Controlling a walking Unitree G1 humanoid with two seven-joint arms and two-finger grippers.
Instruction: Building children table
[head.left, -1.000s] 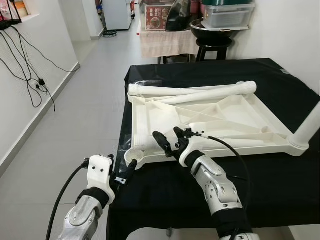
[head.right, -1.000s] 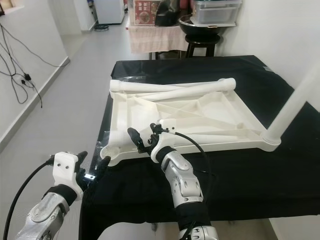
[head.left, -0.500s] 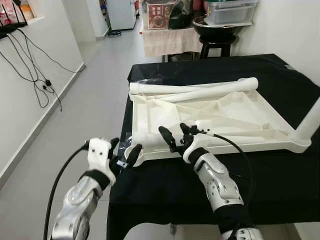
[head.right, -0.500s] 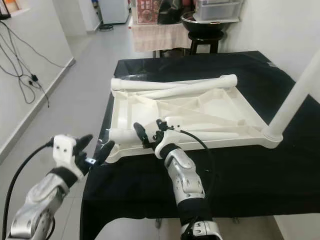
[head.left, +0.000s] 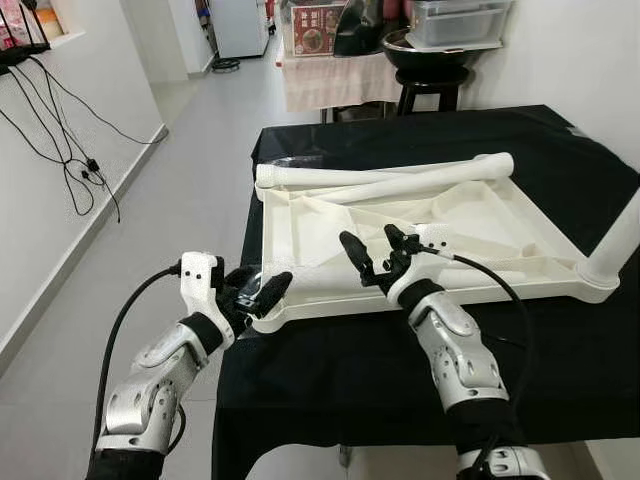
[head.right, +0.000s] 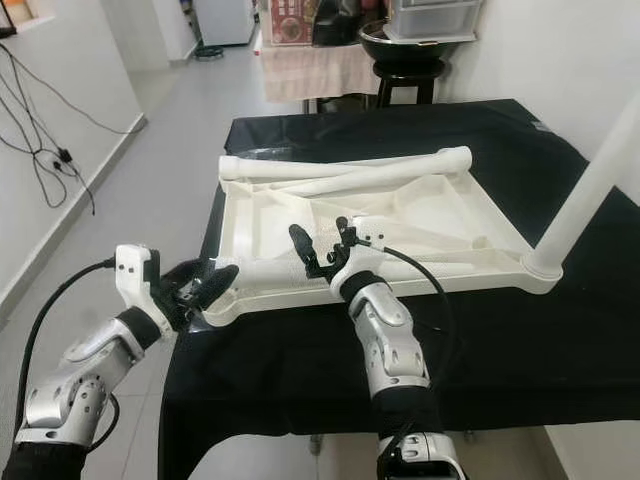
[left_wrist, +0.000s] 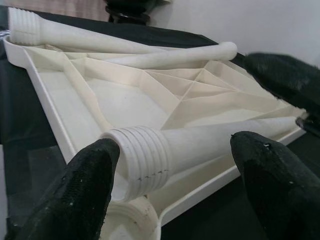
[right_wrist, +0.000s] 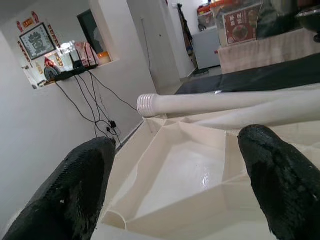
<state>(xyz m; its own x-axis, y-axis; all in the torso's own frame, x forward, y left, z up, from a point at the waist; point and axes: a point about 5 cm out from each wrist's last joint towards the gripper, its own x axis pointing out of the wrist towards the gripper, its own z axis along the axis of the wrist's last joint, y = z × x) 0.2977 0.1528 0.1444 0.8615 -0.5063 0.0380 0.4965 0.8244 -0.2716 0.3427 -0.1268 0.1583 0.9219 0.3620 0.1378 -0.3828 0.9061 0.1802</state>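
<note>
Black cloth (head.left: 560, 350): covers the table; its near and left edges hang down.
Floor (head.left: 170, 200): pale grey, a long open corridor on the robot's left running to a far doorway.
Wall (head.left: 60, 180): white, with loose black cables (head.left: 70, 160) hanging from a shelf.
Tabletop (head.left: 480, 215): cream plastic, upside down on the cloth, ribbed underside up; its left corner sits at the cloth's left edge.
Fitted leg (head.left: 618, 240): stands upright in the right near corner socket.
Loose legs (head.left: 400, 180): two lie along the tabletop's far rim; a third, the near leg (head.right: 270, 270), lies along the near rim.
Left wrist view: near leg's threaded end (left_wrist: 142, 160) lies between the spread fingers (left_wrist: 85, 195), not gripped; an empty round socket (left_wrist: 127, 227) is just beside it.
Right wrist view: far leg's threaded end (right_wrist: 147, 104) and the tabletop's inner ribs, seen between wide-apart fingers (right_wrist: 80, 185).
Left gripper (head.left: 258, 292): open, at the tabletop's left near corner.
Right gripper (head.left: 375, 260): open, empty, above the near rim.
Stool (head.left: 430, 95): black, beyond the table's far edge.
</note>
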